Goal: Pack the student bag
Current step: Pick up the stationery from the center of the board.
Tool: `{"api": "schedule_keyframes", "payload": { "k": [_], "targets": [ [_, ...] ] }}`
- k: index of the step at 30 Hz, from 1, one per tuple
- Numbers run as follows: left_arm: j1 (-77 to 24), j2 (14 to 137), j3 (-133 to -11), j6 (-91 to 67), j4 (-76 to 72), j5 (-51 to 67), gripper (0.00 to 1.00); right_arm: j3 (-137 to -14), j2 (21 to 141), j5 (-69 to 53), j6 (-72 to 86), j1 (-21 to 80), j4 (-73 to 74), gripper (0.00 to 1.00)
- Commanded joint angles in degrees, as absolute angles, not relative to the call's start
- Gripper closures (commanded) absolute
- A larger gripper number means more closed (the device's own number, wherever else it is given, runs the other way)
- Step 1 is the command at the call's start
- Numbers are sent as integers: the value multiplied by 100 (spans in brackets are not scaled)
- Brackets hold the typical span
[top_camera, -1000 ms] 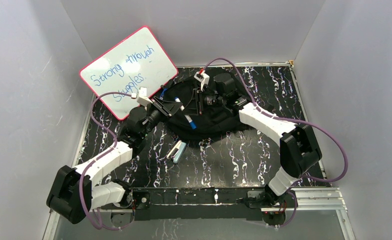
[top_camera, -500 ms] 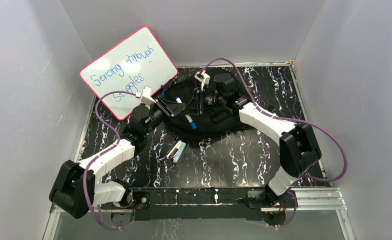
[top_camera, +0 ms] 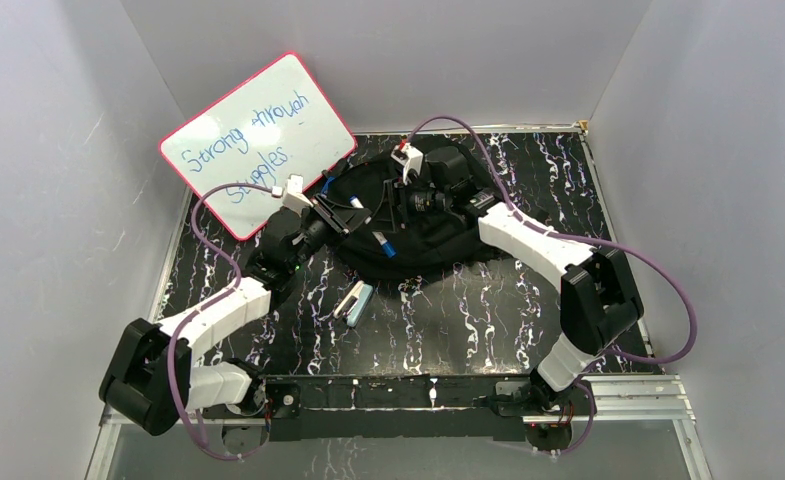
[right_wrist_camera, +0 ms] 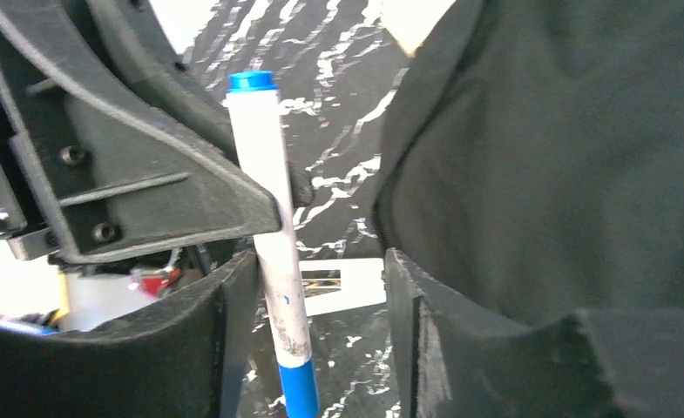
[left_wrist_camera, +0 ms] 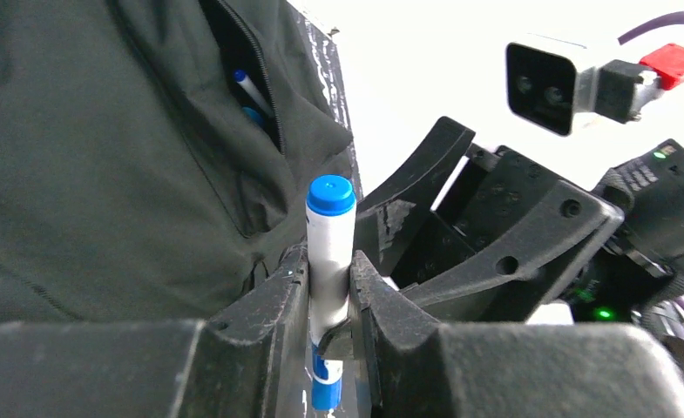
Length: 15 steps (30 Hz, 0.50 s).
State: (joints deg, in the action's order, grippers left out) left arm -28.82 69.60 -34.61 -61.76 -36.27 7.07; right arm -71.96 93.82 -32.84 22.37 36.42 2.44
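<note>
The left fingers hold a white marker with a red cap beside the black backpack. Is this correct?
No. The cap is blue, not red. The left wrist view shows it: the left fingers hold a white marker with a blue cap beside the black backpack.

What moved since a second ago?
The left gripper, shut on the white marker pen with a blue cap, edged slightly right over the black fabric backpack. The right gripper opened, while the second marker on the bag and the pink-framed whiteboard stayed put.
</note>
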Motion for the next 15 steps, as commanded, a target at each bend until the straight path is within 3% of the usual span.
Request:
{"api": "schedule_keyframes", "payload": {
  "k": [1,8,15],
  "targets": [
    [-2874,6737,-3766,-5943,-2903,188,100,-7769,9136,-1839,1635,3606,910,35],
    [-2874,6952,-3957,-5911,-2078,83,100,-8628,9515,421,976,3545,1758,29],
    [-2870,7197,-3985,-5951,-2045,368,100,-9547,10450,1442,118,3534,2029,26]
  ]
}}
